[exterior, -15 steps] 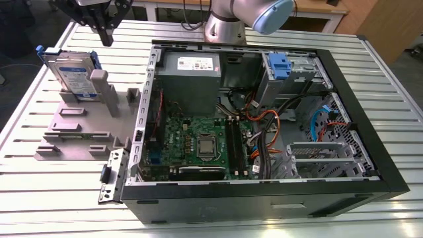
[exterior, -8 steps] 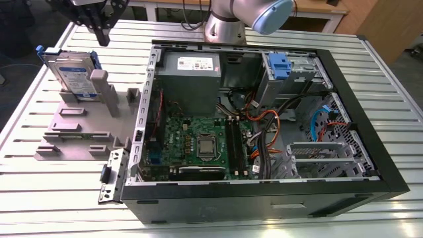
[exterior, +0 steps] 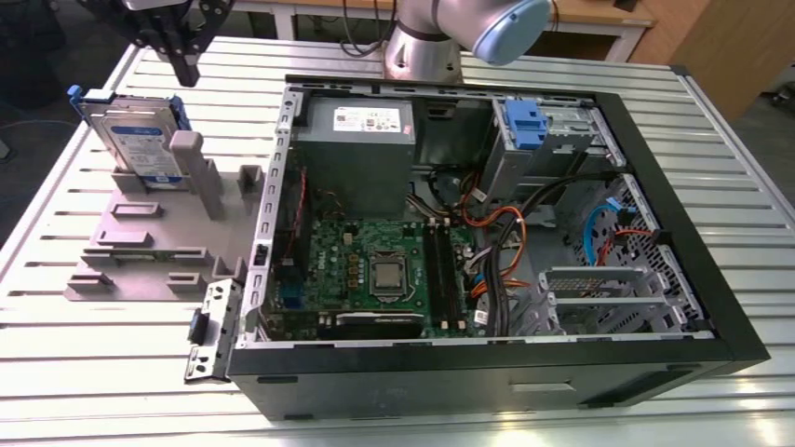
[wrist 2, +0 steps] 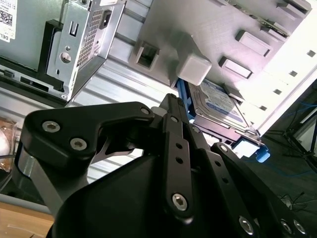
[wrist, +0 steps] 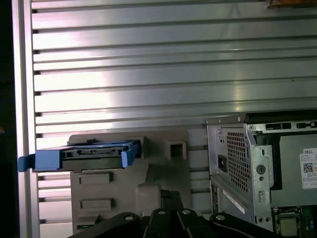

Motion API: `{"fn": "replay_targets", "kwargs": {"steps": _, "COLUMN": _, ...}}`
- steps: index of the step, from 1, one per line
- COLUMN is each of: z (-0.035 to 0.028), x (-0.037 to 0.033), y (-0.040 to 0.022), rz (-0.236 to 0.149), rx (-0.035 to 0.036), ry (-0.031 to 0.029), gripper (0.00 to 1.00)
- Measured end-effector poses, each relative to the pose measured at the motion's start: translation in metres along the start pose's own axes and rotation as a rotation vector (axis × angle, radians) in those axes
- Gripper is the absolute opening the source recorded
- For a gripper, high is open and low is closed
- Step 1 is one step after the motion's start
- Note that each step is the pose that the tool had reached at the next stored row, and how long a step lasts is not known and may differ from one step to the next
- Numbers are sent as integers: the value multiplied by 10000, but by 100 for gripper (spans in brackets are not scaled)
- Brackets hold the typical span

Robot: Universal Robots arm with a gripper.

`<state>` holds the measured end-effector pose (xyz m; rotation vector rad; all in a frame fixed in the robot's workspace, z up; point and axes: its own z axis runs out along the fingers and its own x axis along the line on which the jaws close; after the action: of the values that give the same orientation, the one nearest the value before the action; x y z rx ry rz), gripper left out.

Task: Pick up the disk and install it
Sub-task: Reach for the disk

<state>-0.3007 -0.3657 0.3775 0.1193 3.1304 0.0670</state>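
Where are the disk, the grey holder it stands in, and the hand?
disk (exterior: 130, 140), exterior view, on its labelled face.
grey holder (exterior: 137, 244), exterior view, on its base plate.
hand (exterior: 186, 78), exterior view, at its tip.

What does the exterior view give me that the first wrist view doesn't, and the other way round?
Exterior view: the motherboard and blue drive bay inside the open case. First wrist view: the case's perforated rear panel, face on. Both: the disk standing on edge in the grey fixture, the gripper near it.
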Motion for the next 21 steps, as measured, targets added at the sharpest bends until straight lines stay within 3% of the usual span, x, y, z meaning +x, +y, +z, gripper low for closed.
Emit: {"fn": "replay_targets", "kwargs": {"steps": 21, "z": 8, "x": 154, "y": -1, "rz": 2, "rx": 5, "ry": 61, "gripper": 11}}
